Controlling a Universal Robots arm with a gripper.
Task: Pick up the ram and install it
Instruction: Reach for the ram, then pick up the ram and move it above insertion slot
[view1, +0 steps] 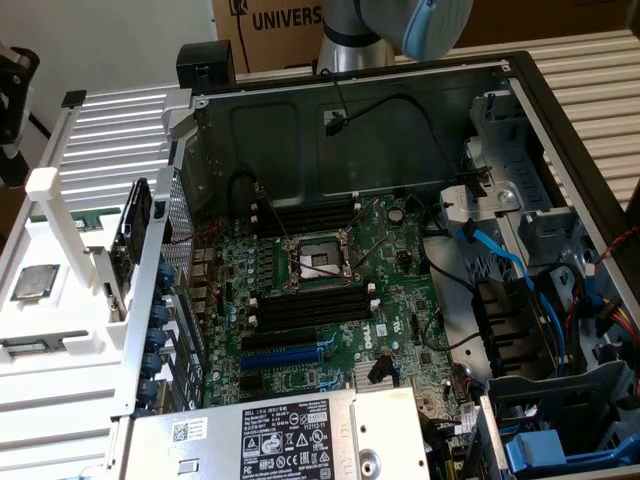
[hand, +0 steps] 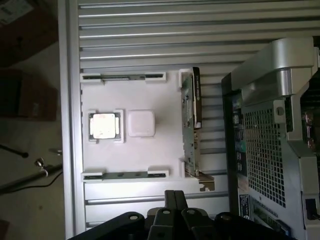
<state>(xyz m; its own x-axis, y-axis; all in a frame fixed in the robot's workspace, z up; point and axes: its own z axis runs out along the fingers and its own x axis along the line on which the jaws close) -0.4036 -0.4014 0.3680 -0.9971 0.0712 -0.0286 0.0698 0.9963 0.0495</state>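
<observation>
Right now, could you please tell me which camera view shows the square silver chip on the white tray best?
The wrist view: it looks straight down on the square silver chip, whole and framed by the corner holders of the white tray. The exterior view shows the chip slanted, near that view's left edge.

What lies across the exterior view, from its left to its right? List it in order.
Loose chip → upright card → processor socket → blue cable
</observation>
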